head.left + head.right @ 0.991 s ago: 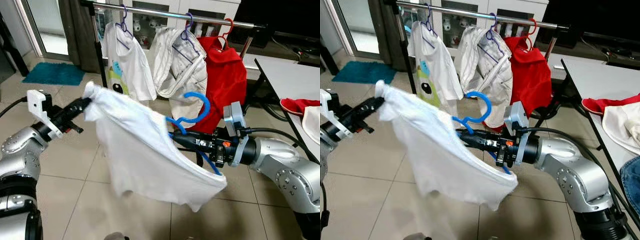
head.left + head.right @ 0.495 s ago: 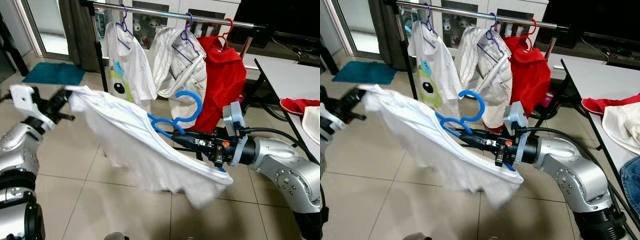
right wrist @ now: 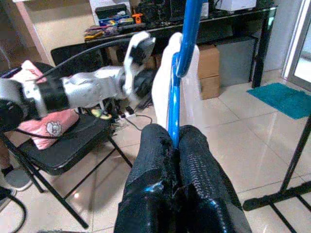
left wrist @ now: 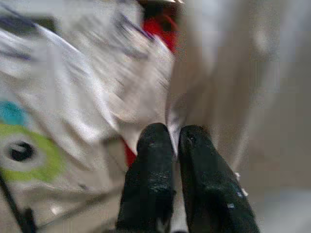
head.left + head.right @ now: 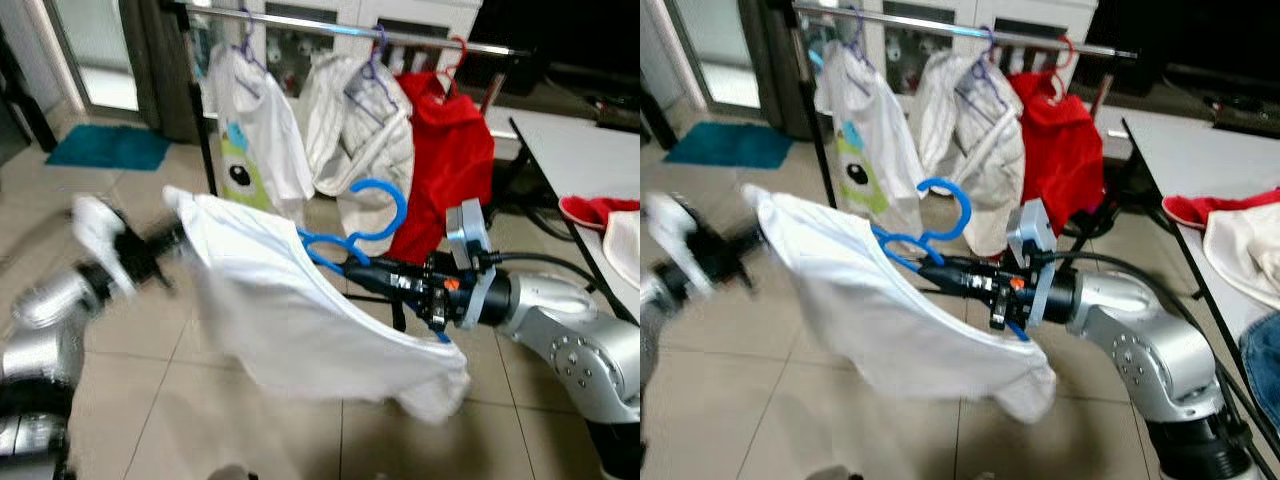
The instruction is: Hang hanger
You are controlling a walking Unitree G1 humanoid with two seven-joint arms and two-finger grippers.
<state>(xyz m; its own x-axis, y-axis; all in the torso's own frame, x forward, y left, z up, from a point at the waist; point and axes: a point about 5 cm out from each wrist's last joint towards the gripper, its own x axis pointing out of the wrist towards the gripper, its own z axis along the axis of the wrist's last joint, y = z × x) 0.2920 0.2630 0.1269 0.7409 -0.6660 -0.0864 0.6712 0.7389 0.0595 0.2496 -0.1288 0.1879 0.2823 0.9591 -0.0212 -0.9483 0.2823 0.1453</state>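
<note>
A blue plastic hanger (image 5: 372,222) sits partly inside a white T-shirt (image 5: 290,320), its hook sticking up above the cloth. My right gripper (image 5: 352,266) is shut on the hanger's lower bar; the right wrist view shows the blue hanger (image 3: 174,111) pinched between the fingers (image 3: 154,155). My left gripper (image 5: 173,238), blurred by motion, is shut on the shirt's upper corner, and white cloth (image 4: 146,97) is clamped between its fingers (image 4: 153,150). The clothes rail (image 5: 330,25) runs across behind, above both grippers.
On the rail hang a white tee with a green monster print (image 5: 252,140), a white jacket (image 5: 362,140) and a red garment (image 5: 448,150). A white table (image 5: 575,150) with red and white clothes (image 5: 605,215) stands on the right. A teal mat (image 5: 108,147) lies far left.
My left gripper has swung back to the right and lower with the shirt corner. The shirt now hangs slacker over the hanger. The right gripper and hanger have hardly moved.
</note>
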